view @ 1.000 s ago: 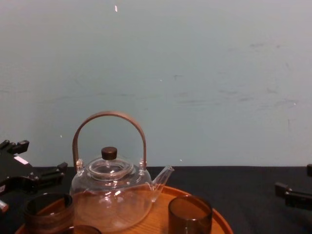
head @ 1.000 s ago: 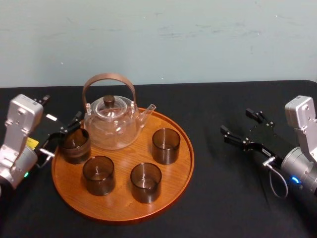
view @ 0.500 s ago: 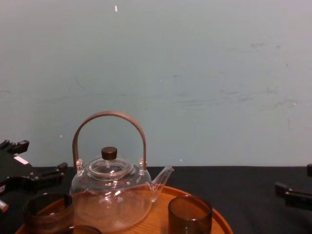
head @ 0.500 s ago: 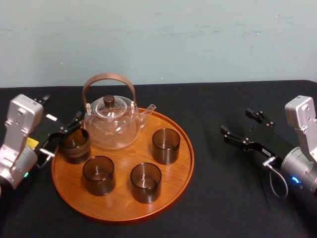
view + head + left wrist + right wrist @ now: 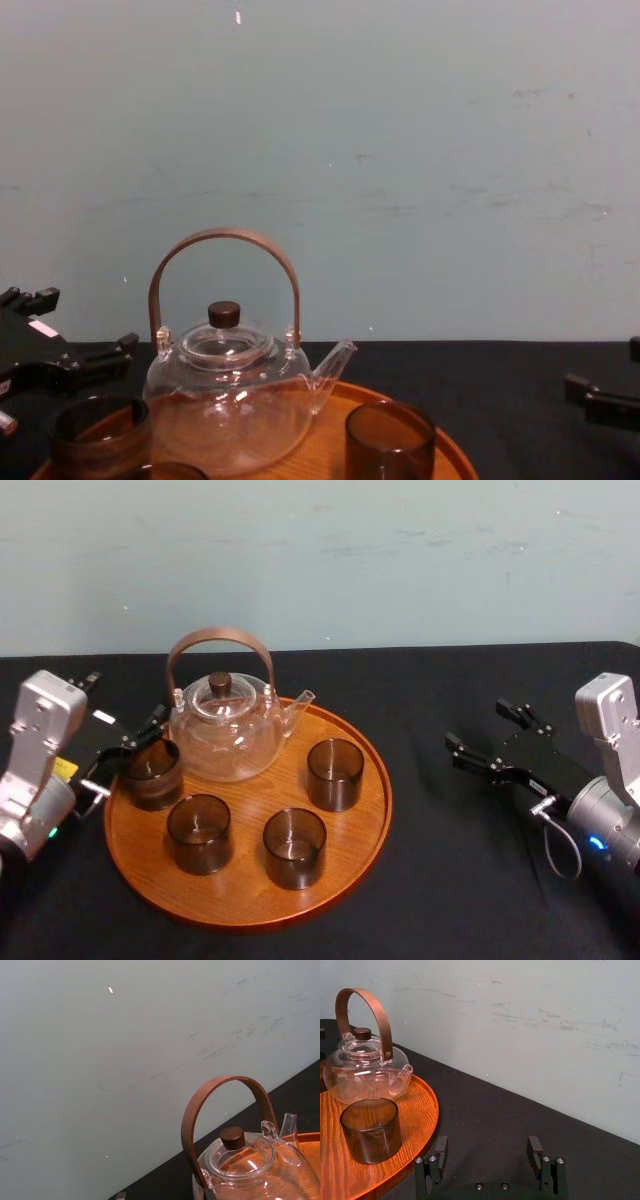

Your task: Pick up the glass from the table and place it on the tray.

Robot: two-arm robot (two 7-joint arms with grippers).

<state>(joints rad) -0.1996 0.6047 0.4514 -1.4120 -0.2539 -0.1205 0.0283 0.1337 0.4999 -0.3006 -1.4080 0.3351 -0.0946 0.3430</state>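
Left gripper (image 5: 125,700), spread just beside the glass (image 5: 152,773) at the tray (image 5: 350,830) rim, could clip and topple it on retreat; right gripper (image 5: 478,725) parked over the worktop, spread.

smoky brown glass (image 5: 152,773) stands upright, apparently just inside wooden tray (image 5: 355,830), left side.

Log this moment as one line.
left gripper open beside leftmost glass | glass set on tray | right gripper open above table | glass teapot on tray

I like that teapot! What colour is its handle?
Brown; the teapot's arched handle shows best in the left wrist view.
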